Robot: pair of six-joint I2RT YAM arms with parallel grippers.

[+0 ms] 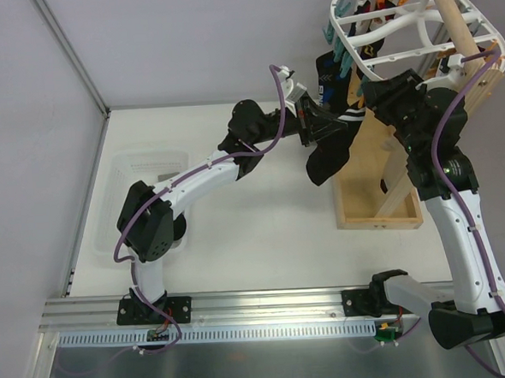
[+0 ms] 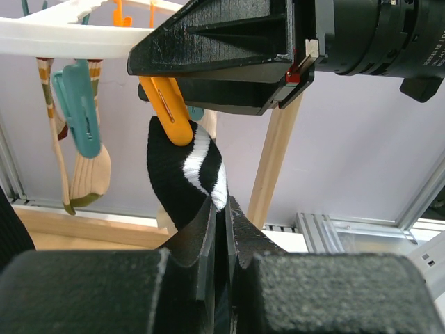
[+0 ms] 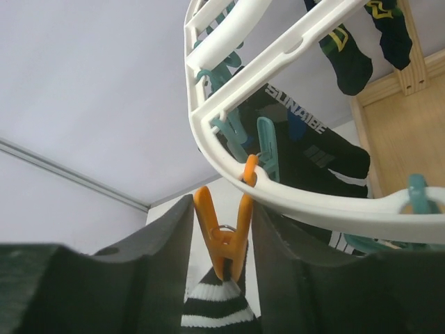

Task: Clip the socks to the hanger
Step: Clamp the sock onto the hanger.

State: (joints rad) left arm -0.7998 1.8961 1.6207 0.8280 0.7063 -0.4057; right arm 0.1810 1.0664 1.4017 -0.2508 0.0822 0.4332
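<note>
The white hanger (image 1: 380,64) hangs at the back right, ringed with teal and orange pegs. A black sock with white stripes (image 2: 174,174) hangs below its near rim (image 3: 306,198). An orange peg (image 3: 224,240) bites the sock's striped cuff (image 3: 215,309). My right gripper (image 3: 221,205) has one finger against each of the peg's spread handles. My left gripper (image 2: 224,202) is shut on the same sock just below the peg (image 2: 170,111). From above, both grippers meet under the hanger's left side, left gripper (image 1: 317,121) and right gripper (image 1: 373,92), with the sock (image 1: 328,159) dangling.
Other black socks (image 3: 306,139) hang from teal pegs (image 2: 80,104) on the hanger. The wooden pole stand (image 1: 377,190) rises behind it, with a post (image 2: 274,160) close to the sock. A translucent mesh basket (image 1: 140,174) sits at the table's left.
</note>
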